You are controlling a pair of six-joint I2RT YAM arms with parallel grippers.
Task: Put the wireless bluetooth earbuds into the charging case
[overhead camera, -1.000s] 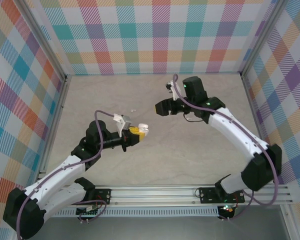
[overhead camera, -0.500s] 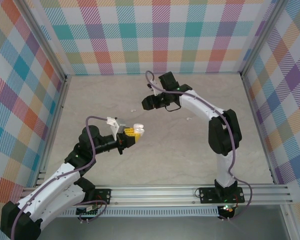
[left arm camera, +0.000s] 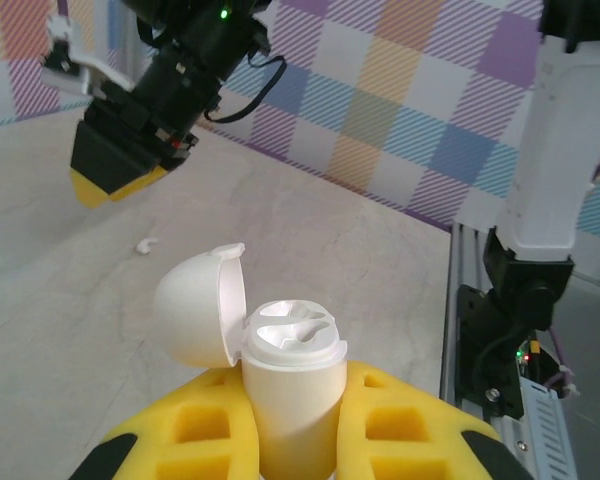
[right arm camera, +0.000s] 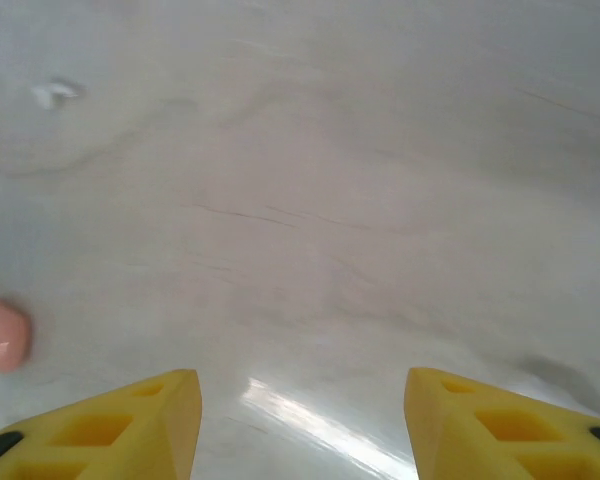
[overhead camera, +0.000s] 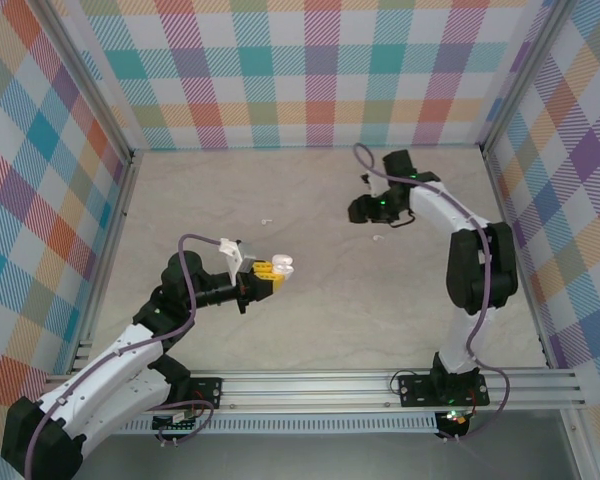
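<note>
A white charging case (left arm camera: 290, 385) stands upright between the yellow pads of my left gripper (left arm camera: 290, 425), which is shut on its body. Its lid (left arm camera: 195, 305) is flipped open to the left and both sockets look empty. In the top view the left gripper (overhead camera: 264, 276) holds the case (overhead camera: 281, 266) left of the table's middle. My right gripper (overhead camera: 360, 211) hovers low over the table at the back right, open with nothing between its fingers (right arm camera: 160, 415). A white earbud (overhead camera: 378, 238) lies just in front of it, and another white earbud (overhead camera: 266, 221) lies farther left.
In the right wrist view a coral-pink rounded blob (right arm camera: 2, 335) lies at the left edge; earbud or case, I cannot tell. A white speck (right arm camera: 55, 93) lies farther off. Checkered walls (overhead camera: 310, 70) close in the table, with a metal rail (overhead camera: 380, 385) at the near edge.
The right arm swung left towards the middle, then back to the right, folding up; its jaws narrowed a little. The left arm, with the case, drifted only slightly.
</note>
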